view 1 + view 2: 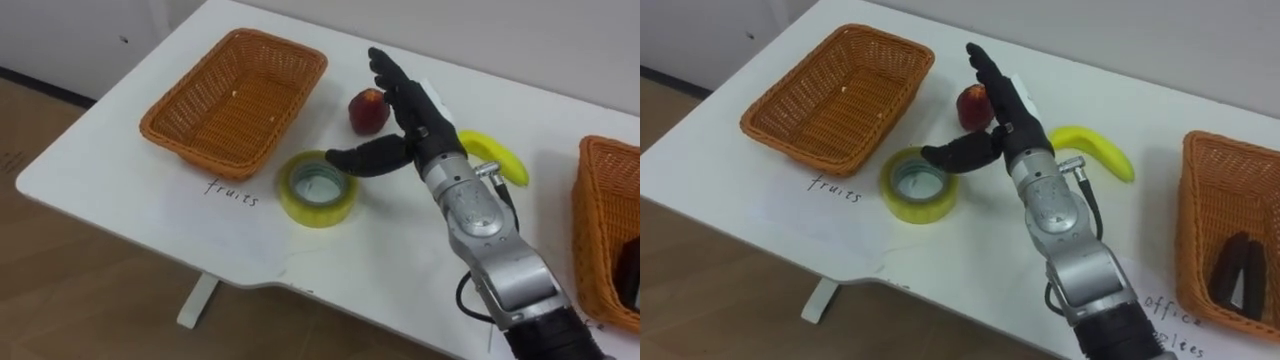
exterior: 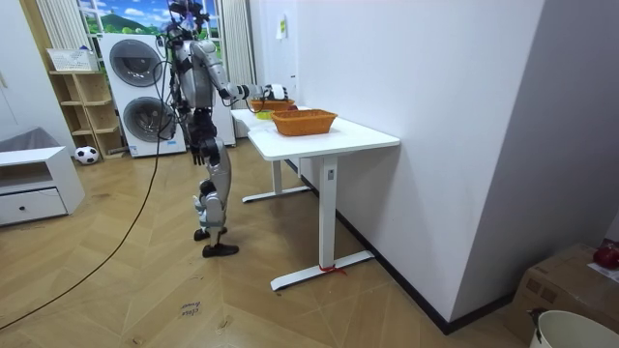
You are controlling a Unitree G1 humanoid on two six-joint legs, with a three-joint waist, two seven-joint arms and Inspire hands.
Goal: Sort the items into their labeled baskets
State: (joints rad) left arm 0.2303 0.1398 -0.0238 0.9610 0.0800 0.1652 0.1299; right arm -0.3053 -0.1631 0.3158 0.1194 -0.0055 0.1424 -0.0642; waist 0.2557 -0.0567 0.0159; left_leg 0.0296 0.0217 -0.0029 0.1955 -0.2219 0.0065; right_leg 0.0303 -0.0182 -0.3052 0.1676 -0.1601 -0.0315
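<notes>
A red apple [image 1: 368, 110] sits on the white table [image 1: 120, 185] between an empty wicker basket [image 1: 165, 120] on the left and a banana [image 1: 497, 156]. My right hand [image 1: 420, 125] is open just right of the apple, fingers straight and pointing away from me. Its thumb reaches toward a yellow tape roll [image 1: 318, 187] lying flat nearer the front edge. A second wicker basket [image 1: 1200, 200] at the right holds a dark object [image 1: 1237, 270]. In the room view my left hand [image 2: 196, 155] hangs by my side.
Handwritten labels mark the table in front of each basket. The table's front edge and rounded left corner are close, with wooden floor [image 1: 60, 280] below. In the room view I stand at the table's long front side, washing machines [image 2: 140, 92] behind me.
</notes>
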